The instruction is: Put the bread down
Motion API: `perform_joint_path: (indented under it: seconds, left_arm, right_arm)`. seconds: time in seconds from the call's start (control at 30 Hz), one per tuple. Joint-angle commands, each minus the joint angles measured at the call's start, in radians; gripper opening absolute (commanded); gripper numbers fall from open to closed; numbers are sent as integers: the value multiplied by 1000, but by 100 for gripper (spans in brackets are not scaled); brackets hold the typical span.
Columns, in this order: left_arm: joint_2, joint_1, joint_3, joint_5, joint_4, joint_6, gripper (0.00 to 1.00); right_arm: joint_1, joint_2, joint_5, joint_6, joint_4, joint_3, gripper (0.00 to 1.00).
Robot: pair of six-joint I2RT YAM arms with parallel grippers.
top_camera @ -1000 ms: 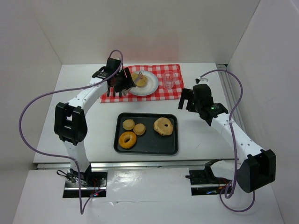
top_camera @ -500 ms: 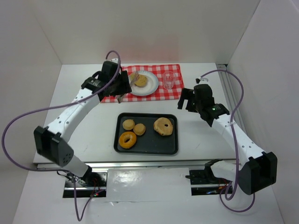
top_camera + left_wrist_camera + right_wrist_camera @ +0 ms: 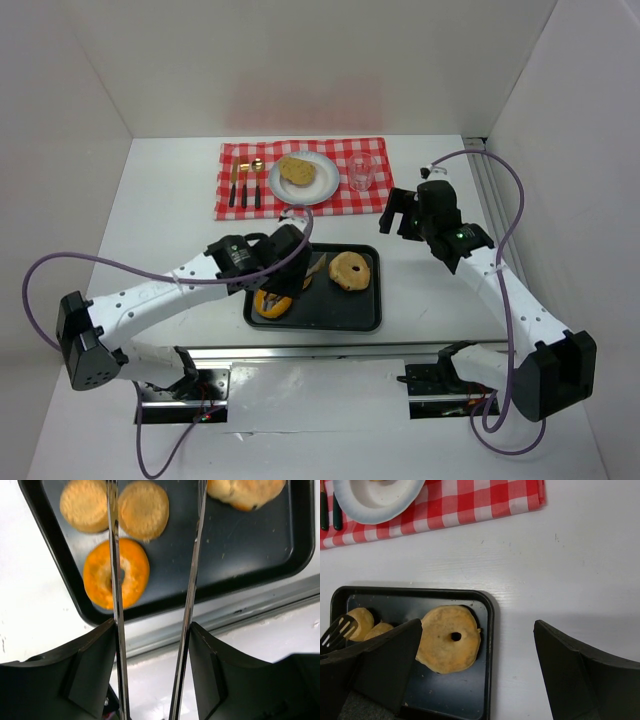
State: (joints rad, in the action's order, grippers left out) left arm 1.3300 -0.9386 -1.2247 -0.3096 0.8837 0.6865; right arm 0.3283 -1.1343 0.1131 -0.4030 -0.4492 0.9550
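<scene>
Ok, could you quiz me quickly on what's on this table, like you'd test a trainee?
1. True or false: the white plate on the checked cloth is empty.
2. How many baked pieces lie in the black tray? A two, B four, C six.
3. Fill in: in the top view, the glass stands on the plate's ___ side.
Key: 1 false, a piece of bread lies on it. 2 B. 3 right.

left arm (image 3: 160, 293) reaching low across | left jaws clamped on tongs (image 3: 191, 580) | right arm (image 3: 495, 280) raised | right jaws wide apart
</scene>
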Motion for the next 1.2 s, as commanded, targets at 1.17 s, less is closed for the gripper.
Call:
perform_joint_path:
  seconds: [1.17]
  left_arm:
    - [63,-123,10,-22,77,134,66]
  right_arm:
    - [-5,34,-3,-7,18,21,100]
